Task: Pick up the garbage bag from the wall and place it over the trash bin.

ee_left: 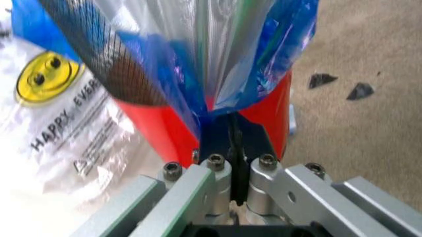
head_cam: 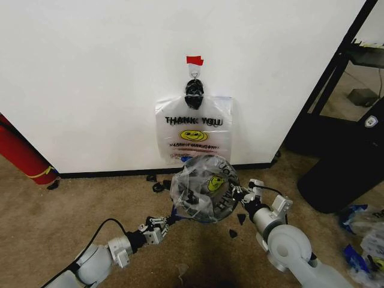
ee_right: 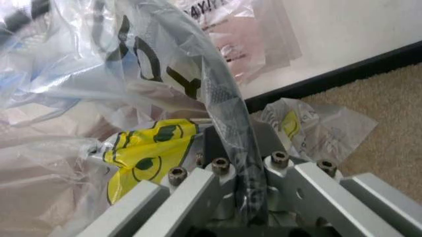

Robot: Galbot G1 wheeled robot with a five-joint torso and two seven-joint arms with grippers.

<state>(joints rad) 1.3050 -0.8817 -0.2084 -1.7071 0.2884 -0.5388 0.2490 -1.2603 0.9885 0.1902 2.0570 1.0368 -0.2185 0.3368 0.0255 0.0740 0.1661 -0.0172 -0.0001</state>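
The garbage bag [head_cam: 207, 189], see-through with a yellow smiley and blue edges, lies draped over the small black trash bin [head_cam: 200, 163] on the carpet just in front of the wall [head_cam: 90, 78]. My left gripper [head_cam: 170, 221] is shut on the bag's blue edge [ee_left: 264, 54] at the bin's near left side, where the bin's red base [ee_left: 155, 131] shows. My right gripper [head_cam: 240, 195] is at the bin's right side. It is shut on the bag's plastic [ee_right: 142, 153] where it wraps the bin's black rim [ee_right: 221, 84].
A similar smiley bag [head_cam: 193, 135] with black knotted handles hangs from a hook under red tape [head_cam: 194, 60]. A red cylinder [head_cam: 21, 153] leans at the left. A black shelf and a dark object [head_cam: 342, 174] stand to the right, with loose bags [head_cam: 363, 234] nearby.
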